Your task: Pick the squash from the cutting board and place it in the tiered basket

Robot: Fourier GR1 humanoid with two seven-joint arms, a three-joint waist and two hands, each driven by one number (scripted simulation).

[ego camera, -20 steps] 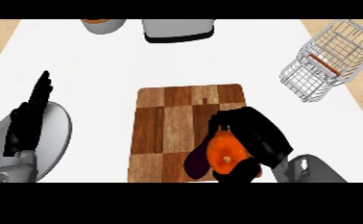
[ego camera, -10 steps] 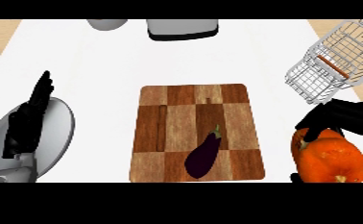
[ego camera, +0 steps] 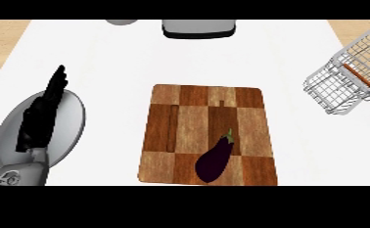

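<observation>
Basket (ego camera: pixel 339 82): one, white wire, tiered, at the right edge of the counter (ego camera: pixel 108 65), partly cut off by the view. A brown strip shows inside its upper tier; what it is cannot be told. No produce can be seen in the part that shows.

Plate (ego camera: pixel 69 124): one, grey, round, at the left of the counter. The left hand lies over its middle part, so what may be on that part is hidden; the bare part carries nothing.

Board (ego camera: pixel 195 124): one, wooden, checkered in light and dark brown, at the middle of the counter. It bears one eggplant.

Eggplant (ego camera: pixel 215 157): one, dark purple, green stem pointing up and to the right, lying slantwise on the board's lower right part, its lower end near the board's front edge.

Squash: not visible anywhere in the head view; its place cannot be told. It is not on the board, and it is not in the visible part of the basket.

Grey appliance (ego camera: pixel 198 28): one, with a dark base, at the back edge of the counter, middle, cut off at the top.

Grey round vessel (ego camera: pixel 121 21): one, at the back edge, left of the appliance, mostly cut off.

Left hand (ego camera: pixel 39 119): one, black, fingers straight and pressed together, pointing away from the robot, resting at the left over the plate, holding nothing. Its grey forearm (ego camera: pixel 22 173) enters at the lower left.

Right hand: not in the view; its state cannot be told.
</observation>
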